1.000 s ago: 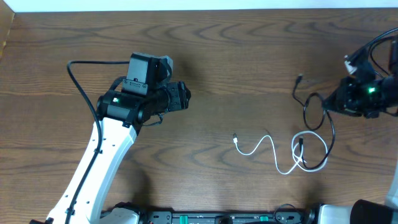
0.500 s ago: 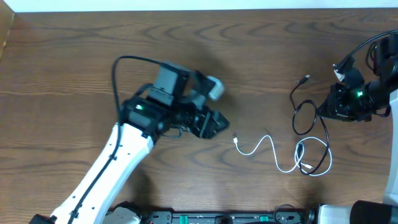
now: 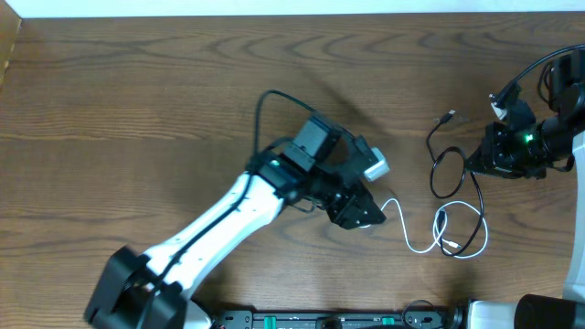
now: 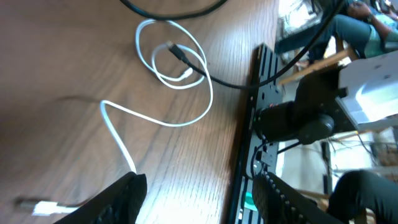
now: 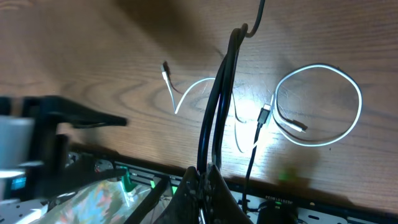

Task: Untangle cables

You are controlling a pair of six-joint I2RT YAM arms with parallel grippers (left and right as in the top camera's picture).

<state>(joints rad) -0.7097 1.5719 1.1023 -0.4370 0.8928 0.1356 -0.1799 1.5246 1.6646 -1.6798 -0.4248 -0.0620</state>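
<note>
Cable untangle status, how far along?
Early. Done: right gripper pinches the black cable. In hand: left gripper, open, hangs over the white cable near its free end. Left: the black cable's end lies across the white loop; nothing separated yet.

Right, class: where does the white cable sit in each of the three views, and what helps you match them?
Overhead: white cable at lower right, its loop furthest right.
Left wrist: white cable from a loop at top centre down to the bottom left.
Right wrist: white cable with its loop at the right, tail running left.
Shared landmark: the black cable, which meets the loop in every view.
</note>
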